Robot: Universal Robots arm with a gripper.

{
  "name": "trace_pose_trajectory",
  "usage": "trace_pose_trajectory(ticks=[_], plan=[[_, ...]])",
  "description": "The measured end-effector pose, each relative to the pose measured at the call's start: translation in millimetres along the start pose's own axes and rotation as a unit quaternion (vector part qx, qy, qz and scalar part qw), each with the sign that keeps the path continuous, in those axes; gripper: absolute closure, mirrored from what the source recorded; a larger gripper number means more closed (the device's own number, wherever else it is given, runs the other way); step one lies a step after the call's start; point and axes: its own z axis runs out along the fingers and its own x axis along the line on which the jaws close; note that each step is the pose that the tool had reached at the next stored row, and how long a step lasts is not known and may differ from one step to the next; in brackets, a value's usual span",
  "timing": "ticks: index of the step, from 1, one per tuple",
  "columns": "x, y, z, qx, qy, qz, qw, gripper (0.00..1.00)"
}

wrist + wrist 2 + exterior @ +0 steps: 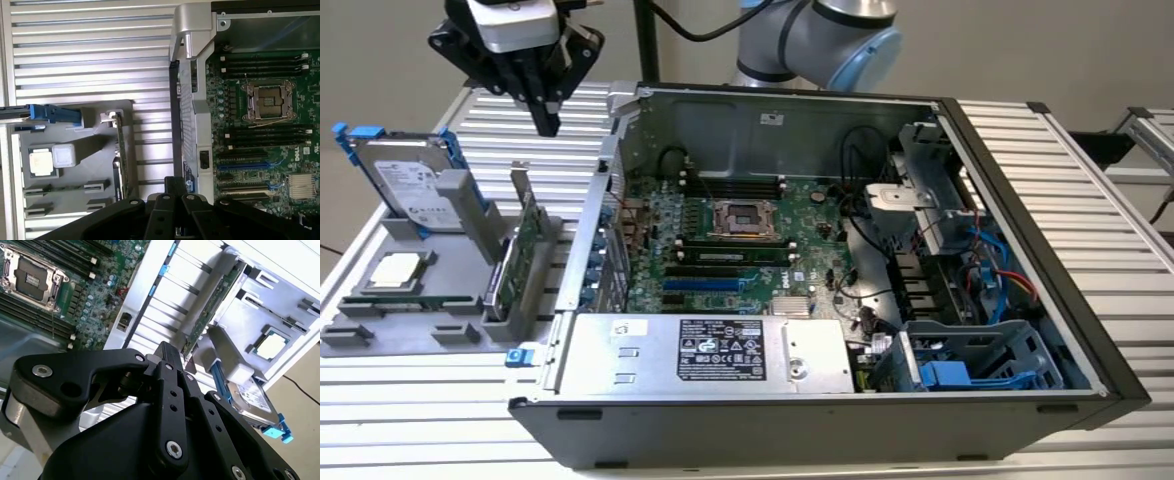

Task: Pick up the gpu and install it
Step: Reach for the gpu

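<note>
Hanging over the ribbed silver worktop (1067,170), the tool (548,122) sits at eleven o'clock in the exterior view, its fingers pressed together with nothing between them. Below it, toward six o'clock, the gpu (520,250) stands on edge in a grey holder (400,335). It is just beside the open computer case (761,440), at the case's nine o'clock. A hard drive (414,185) and a processor chip (394,272) share the holder. A plain pale wall (1027,50) stands behind.
</note>
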Motion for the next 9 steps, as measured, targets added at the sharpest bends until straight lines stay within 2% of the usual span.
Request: trace_pose_trajectory(ticks=[9], plan=[[6.9, -0.5, -0.1, 0.0000, 0.0000, 0.000, 1.0000, 1.00]])
